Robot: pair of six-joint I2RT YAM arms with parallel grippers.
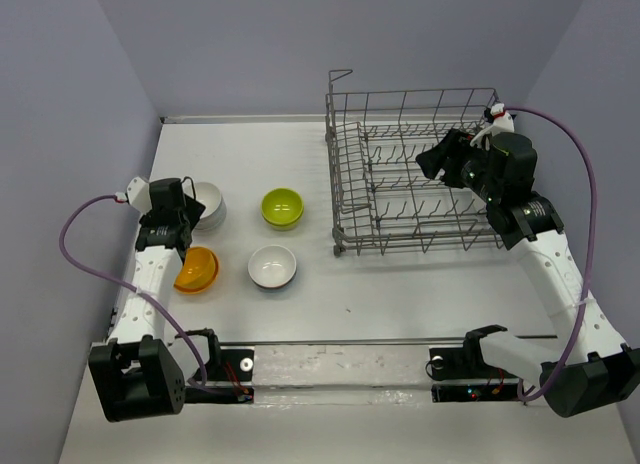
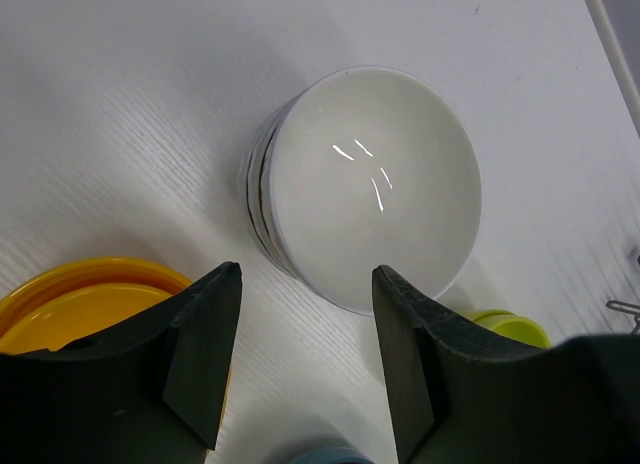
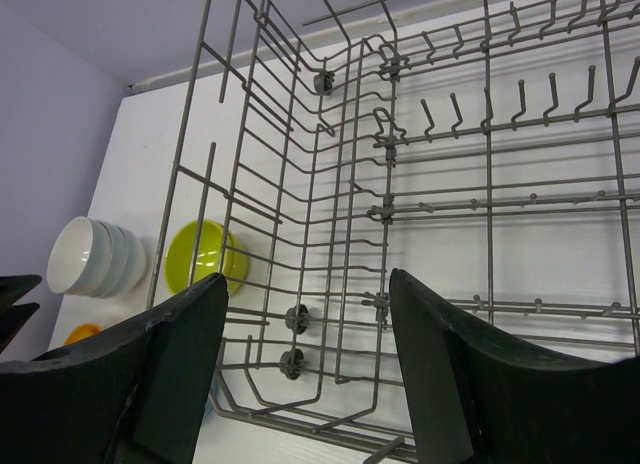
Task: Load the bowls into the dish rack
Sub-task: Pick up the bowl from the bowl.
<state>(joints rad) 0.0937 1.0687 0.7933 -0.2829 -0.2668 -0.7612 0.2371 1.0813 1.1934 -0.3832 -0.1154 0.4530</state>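
The left claw (image 2: pixel 305 364) hangs open and empty just above a stack of white bowls (image 2: pixel 370 184), with an orange bowl (image 2: pixel 90 304) beside it. A lime bowl (image 1: pixel 282 206) and a single white bowl (image 1: pixel 272 266) sit on the surface (image 1: pixel 400 294), left of the dish rack (image 1: pixel 345 199). The right claw (image 3: pixel 305 364) is open over the rack, holding nothing

Bright, even overhead light fills all three views. Thin white glare streaks mark the glossy white round bowl (image 2: pixel 375 184) at centre frame. Shadows are soft and faint.
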